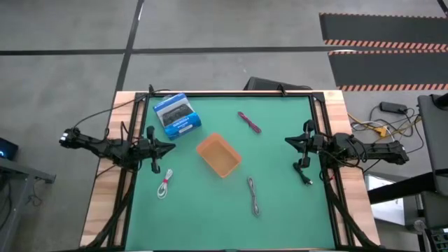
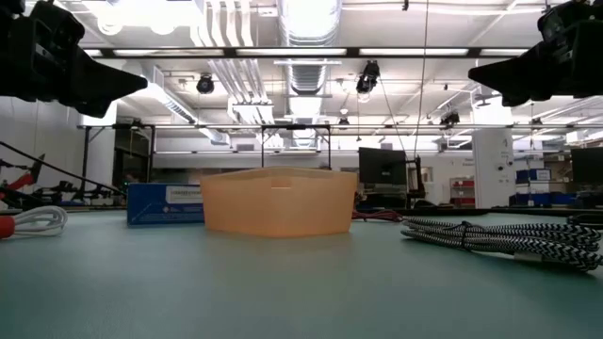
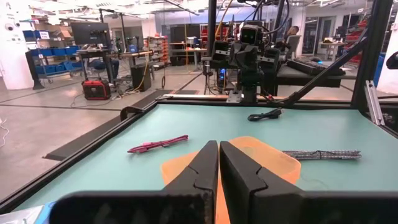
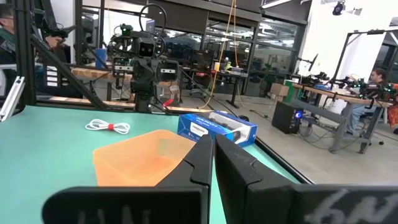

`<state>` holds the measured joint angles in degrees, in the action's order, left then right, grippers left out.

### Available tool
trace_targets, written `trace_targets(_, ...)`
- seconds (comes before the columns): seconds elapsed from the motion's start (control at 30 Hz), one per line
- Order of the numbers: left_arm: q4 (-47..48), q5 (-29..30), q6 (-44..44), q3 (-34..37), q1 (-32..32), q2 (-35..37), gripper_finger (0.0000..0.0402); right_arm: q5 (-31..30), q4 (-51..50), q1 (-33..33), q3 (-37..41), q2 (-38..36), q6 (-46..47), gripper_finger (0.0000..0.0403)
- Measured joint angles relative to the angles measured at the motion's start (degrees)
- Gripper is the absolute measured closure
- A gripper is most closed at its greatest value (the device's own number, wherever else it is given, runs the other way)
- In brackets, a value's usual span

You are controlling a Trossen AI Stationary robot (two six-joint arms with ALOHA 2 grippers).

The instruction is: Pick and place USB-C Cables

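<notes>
An orange tray (image 1: pixel 219 155) sits mid-table, also in the low view (image 2: pixel 279 201). The pink-maroon cable (image 1: pixel 249 122) lies beyond it toward the far edge, seen too in the left wrist view (image 3: pixel 158 144). The white cable with a red tie (image 1: pixel 165 183) lies left of the tray near my left gripper (image 1: pixel 171 146), and shows in the right wrist view (image 4: pixel 109 126). The grey braided cable (image 1: pixel 253 196) lies near the tray's near right side (image 2: pixel 499 237). My left gripper (image 3: pixel 218 163) hovers shut at the table's left. My right gripper (image 1: pixel 288 142) (image 4: pixel 212 155) hovers shut at the right.
A blue-and-white box (image 1: pixel 177 115) lies at the far left of the mat. Black wiring (image 1: pixel 304 171) trails on the mat under the right arm. Wooden borders and black rails frame the green mat. People show at desks beyond the table.
</notes>
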<state>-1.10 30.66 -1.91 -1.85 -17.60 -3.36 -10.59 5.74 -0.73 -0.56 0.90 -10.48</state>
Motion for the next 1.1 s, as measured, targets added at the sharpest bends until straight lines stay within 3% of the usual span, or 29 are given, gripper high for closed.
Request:
trace_targets(0.33,0.0,0.0,-1.4,0.0,0.0,0.0,0.0402,0.0,0.0,0.0,0.0,0.0,0.8,0.0394)
trace_targets(0.4,0.0,0.0,-5.4,0.0,0.0,0.0,0.0402,0.5,0.0,0.0,0.0,0.0,8.7,0.0394)
trace_targets(0.47,0.0,0.0,-8.0,0.0,0.0,0.0,0.0402,0.6,0.0,-0.1,0.0,0.0,22.6,0.0394)
trace_targets(0.6,0.0,0.0,-8.5,0.0,0.0,0.0,0.0402,0.1,0.0,-0.1,0.0,0.0,42.7,0.0394)
trace_targets(0.9,0.0,0.0,-8.2,0.0,0.0,0.0,0.0402,0.0,0.5,-0.1,0.0,0.0,43.6,0.0394)
trace_targets(1.1,-0.1,-0.6,9.0,0.0,0.0,0.0,0.0402,0.0,3.6,-0.1,0.0,0.1,43.6,0.0394)
